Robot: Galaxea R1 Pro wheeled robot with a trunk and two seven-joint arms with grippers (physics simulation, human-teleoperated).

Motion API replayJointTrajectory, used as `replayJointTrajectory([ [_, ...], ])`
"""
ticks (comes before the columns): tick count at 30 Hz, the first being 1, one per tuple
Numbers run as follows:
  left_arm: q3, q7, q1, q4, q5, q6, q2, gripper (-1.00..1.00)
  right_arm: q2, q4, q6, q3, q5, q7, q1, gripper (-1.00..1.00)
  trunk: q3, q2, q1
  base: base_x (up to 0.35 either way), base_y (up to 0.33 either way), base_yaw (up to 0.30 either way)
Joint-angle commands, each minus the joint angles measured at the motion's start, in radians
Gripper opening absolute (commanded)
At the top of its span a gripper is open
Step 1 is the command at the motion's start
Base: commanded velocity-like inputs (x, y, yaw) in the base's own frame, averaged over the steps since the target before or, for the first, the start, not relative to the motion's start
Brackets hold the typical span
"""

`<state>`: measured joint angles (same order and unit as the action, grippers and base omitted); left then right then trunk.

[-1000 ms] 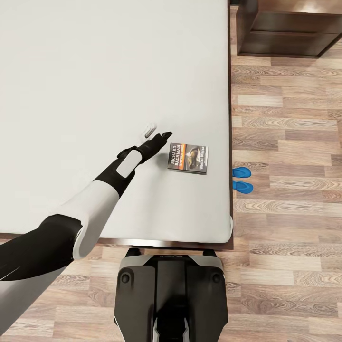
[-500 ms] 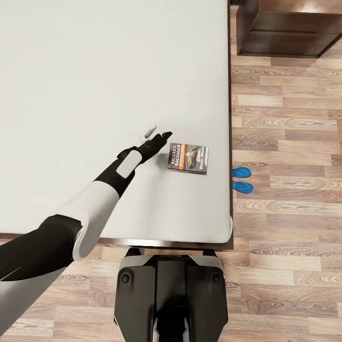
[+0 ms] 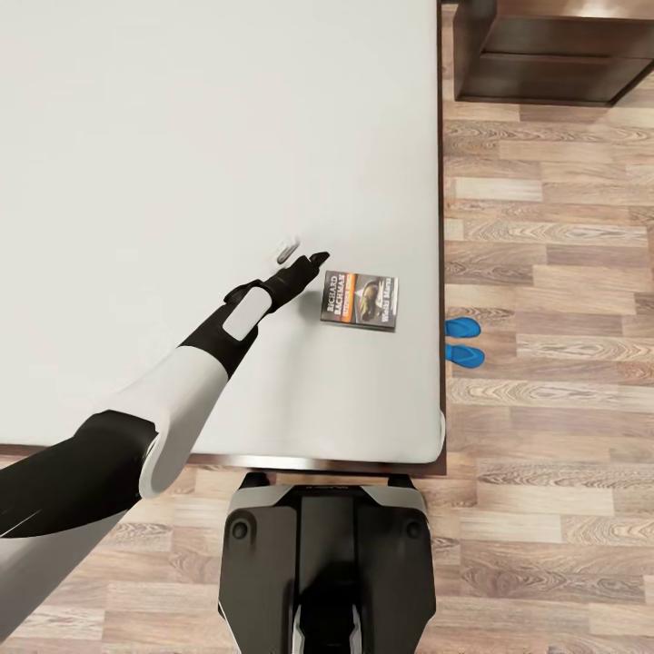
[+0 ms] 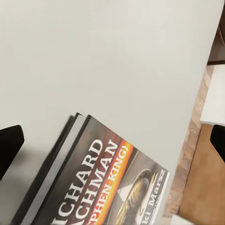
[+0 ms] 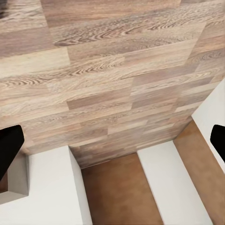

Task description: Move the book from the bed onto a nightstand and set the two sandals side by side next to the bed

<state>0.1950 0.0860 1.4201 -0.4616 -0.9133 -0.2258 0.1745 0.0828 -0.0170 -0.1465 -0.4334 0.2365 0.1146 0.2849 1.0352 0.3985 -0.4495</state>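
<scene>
My head camera has tipped a little since half a second ago, so the whole scene sits slightly higher; my left arm and the things have kept their places.

My left fingers (image 3: 302, 253) hang over the bed (image 3: 182, 136), spread wide and holding nothing, with the book (image 3: 360, 301) lying flat on the mattress just beside them, apart from both tips. In the left wrist view the book (image 4: 98, 183) lies between my dark fingertips (image 4: 9, 145), cover up. The sandals (image 3: 463, 342) lie side by side on the wooden floor (image 3: 554, 272), right against the bed's edge. The nightstand (image 3: 554, 50) stands farther along that side. My right fingers (image 5: 112, 143) are spread wide above the floor (image 5: 108, 70).
</scene>
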Motion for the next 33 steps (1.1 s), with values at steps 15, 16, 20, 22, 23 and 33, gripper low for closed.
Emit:
replayJointTrajectory([
  [15, 0.017, 0.001, 0.000, -0.001, -0.004, -0.003, 0.000, 1.00, 0.000, 0.002, -0.004, -0.007, 0.010, 0.002, 0.000, 1.00, 0.024, 0.002, -0.001, 0.000, 0.000, 0.000],
  [16, 0.018, 0.001, 0.000, -0.002, -0.004, -0.003, 0.000, 1.00, 0.000, 0.002, -0.004, -0.007, 0.010, 0.002, 0.000, 1.00, 0.025, 0.002, -0.001, 0.000, 0.000, 0.000],
  [20, 0.019, 0.001, 0.000, -0.002, -0.004, -0.002, 0.000, 1.00, 0.000, 0.002, -0.004, -0.007, 0.010, 0.002, 0.000, 1.00, 0.027, 0.002, -0.001, 0.000, 0.000, 0.000],
  [22, 0.019, 0.001, 0.000, -0.002, -0.004, -0.003, 0.000, 1.00, 0.000, 0.002, -0.004, -0.007, 0.010, 0.002, 0.000, 1.00, 0.028, 0.002, -0.001, 0.000, 0.000, 0.000],
  [23, 0.019, 0.001, 0.000, -0.002, -0.004, -0.002, 0.000, 1.00, 0.000, 0.002, -0.004, -0.007, 0.010, 0.002, 0.000, 1.00, 0.028, 0.002, -0.001, 0.000, 0.000, 0.000],
  [33, 0.025, 0.001, 0.000, -0.002, -0.004, -0.001, 0.000, 1.00, -0.001, 0.002, -0.004, -0.007, 0.010, 0.002, 0.000, 1.00, 0.029, 0.002, -0.001, 0.000, 0.000, 0.000],
])
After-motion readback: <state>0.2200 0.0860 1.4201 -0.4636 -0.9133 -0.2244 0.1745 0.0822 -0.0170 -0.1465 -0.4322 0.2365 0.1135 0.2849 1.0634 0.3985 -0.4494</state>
